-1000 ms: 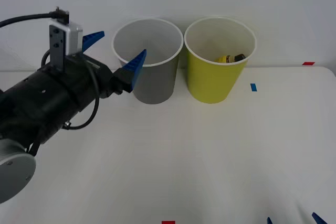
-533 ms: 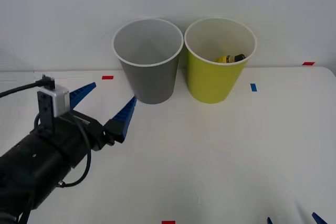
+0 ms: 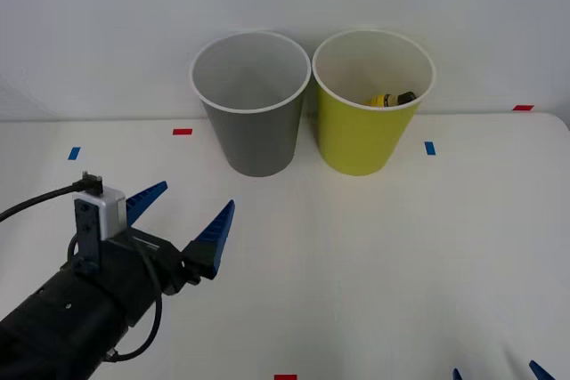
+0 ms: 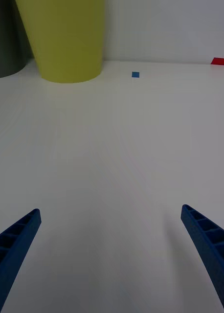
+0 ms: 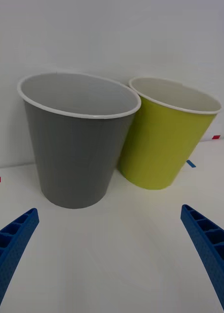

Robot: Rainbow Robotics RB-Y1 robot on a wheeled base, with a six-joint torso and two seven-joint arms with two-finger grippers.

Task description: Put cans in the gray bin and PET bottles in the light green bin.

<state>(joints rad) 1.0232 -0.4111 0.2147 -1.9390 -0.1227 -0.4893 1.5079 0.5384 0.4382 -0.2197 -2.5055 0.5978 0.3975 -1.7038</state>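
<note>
The gray bin (image 3: 254, 131) and the light green bin (image 3: 365, 135) stand side by side at the back of the table, also seen as gray bin (image 5: 78, 156) and light green bin (image 5: 163, 144). A small yellow PET bottle (image 3: 392, 99) with a black cap lies inside the light green bin. My left gripper (image 3: 183, 215) is open and holds nothing, high over the table in front of and left of the gray bin. My right gripper (image 4: 112, 244) is open over bare table at the near right, its fingertips (image 3: 537, 369) at the front view's lower edge.
Small blue (image 3: 430, 148) and red (image 3: 182, 132) tape marks dot the white table (image 3: 356, 264). A white wall stands right behind the bins. The light green bin (image 4: 63, 39) rises ahead of the right gripper.
My left arm has pulled back from the gray bin's rim toward the near left and dropped lower, its gripper staying open. The right arm has not moved.
</note>
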